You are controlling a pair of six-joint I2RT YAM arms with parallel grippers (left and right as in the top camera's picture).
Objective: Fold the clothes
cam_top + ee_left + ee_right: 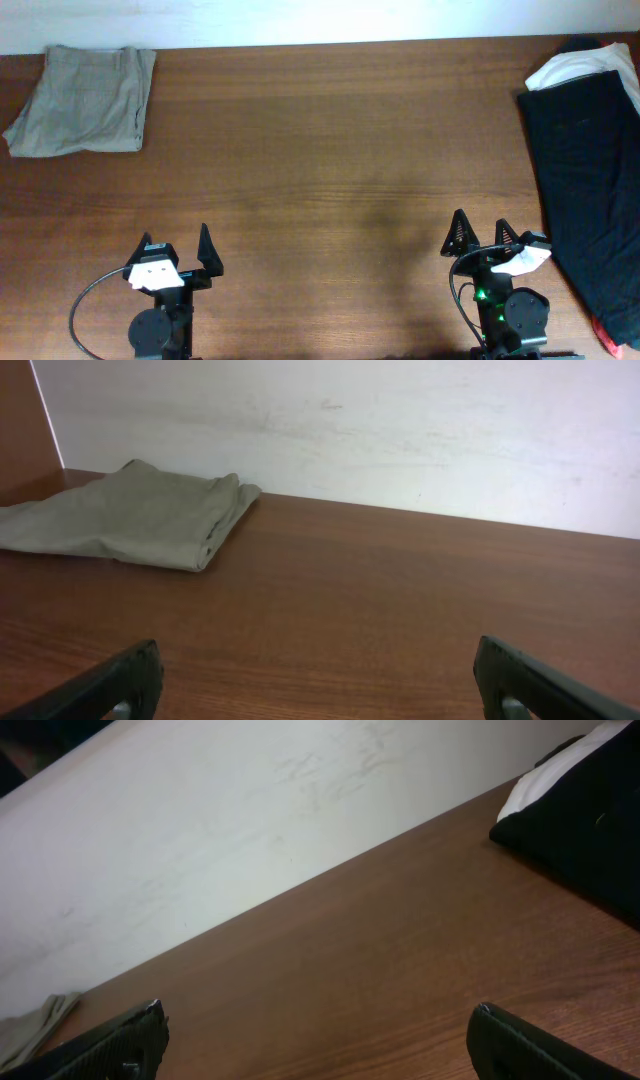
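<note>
The pale khaki clothes (85, 100) lie folded into a compact rectangle at the table's far left corner. They also show in the left wrist view (130, 515) and as a sliver at the bottom left of the right wrist view (25, 1025). My left gripper (177, 245) is open and empty near the front edge, far from the clothes; its fingers spread wide in the left wrist view (315, 680). My right gripper (480, 232) is open and empty at the front right, its fingers wide apart in the right wrist view (315, 1035).
A large dark navy-black garment (590, 190) lies along the right edge, with a white cloth (580, 65) at its far end; both show in the right wrist view (590, 810). A pale wall (400, 430) runs behind the brown wooden table (330, 150).
</note>
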